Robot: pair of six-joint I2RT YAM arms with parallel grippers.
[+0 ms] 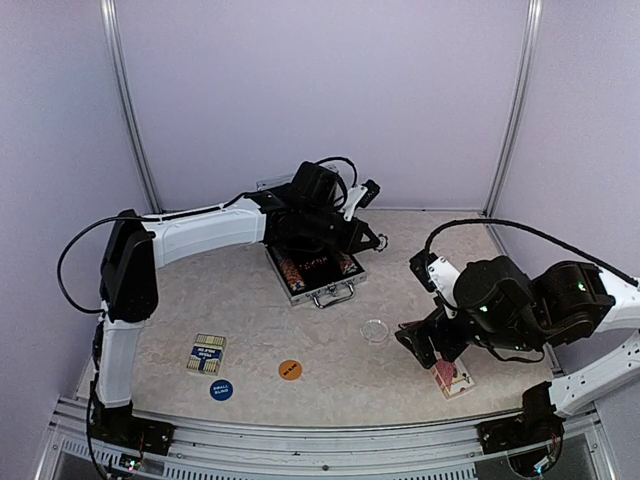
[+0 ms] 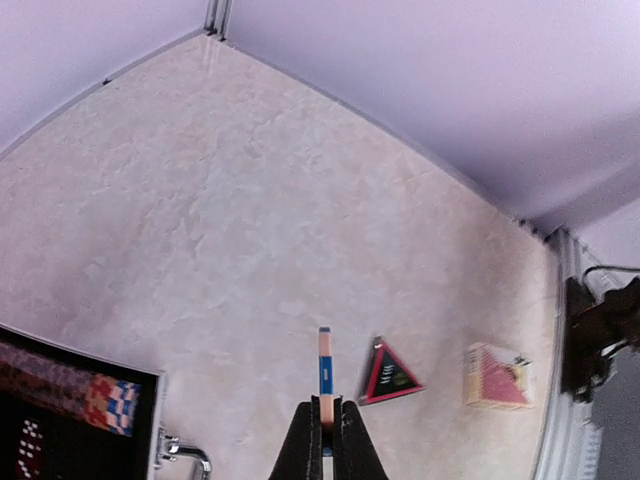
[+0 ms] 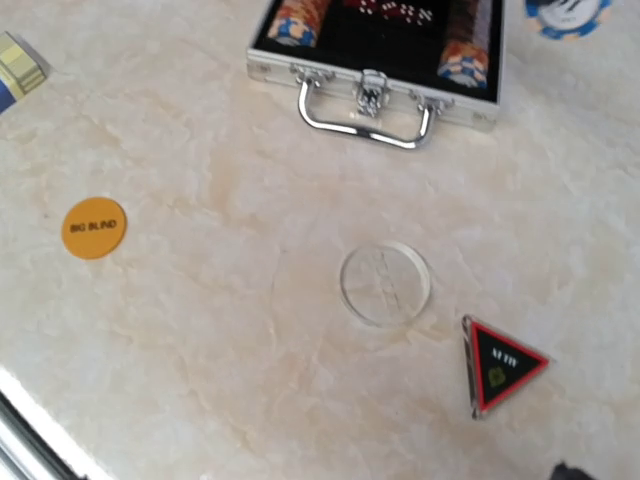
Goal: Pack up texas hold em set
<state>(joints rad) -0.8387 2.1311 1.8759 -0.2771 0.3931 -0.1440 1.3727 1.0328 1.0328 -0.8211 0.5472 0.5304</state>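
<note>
The silver briefcase (image 1: pixel 312 270) lies open at mid-table, with striped chips in its black lining (image 3: pixel 380 20) and its metal handle (image 3: pixel 365 112) facing front. My left gripper (image 2: pixel 323 402) hovers beside the case, shut on a blue-and-white striped poker chip (image 2: pixel 324 365) held edge-on. Below it lie the dark red-rimmed triangle (image 2: pixel 390 372) and a red card deck (image 2: pixel 497 376). My right gripper (image 1: pixel 412 338) hangs well above the table near the clear disc (image 3: pixel 385 283) and the triangle (image 3: pixel 500 365). It stands open: only a dark tip shows at the wrist view's bottom edge, and nothing is between its fingers.
An orange "big blind" disc (image 1: pixel 290 370), a blue disc (image 1: pixel 221 390) and a blue-and-yellow card deck (image 1: pixel 206 353) lie front left. The red deck (image 1: pixel 453 378) sits under my right arm near the front rail. Purple walls close off the back and sides.
</note>
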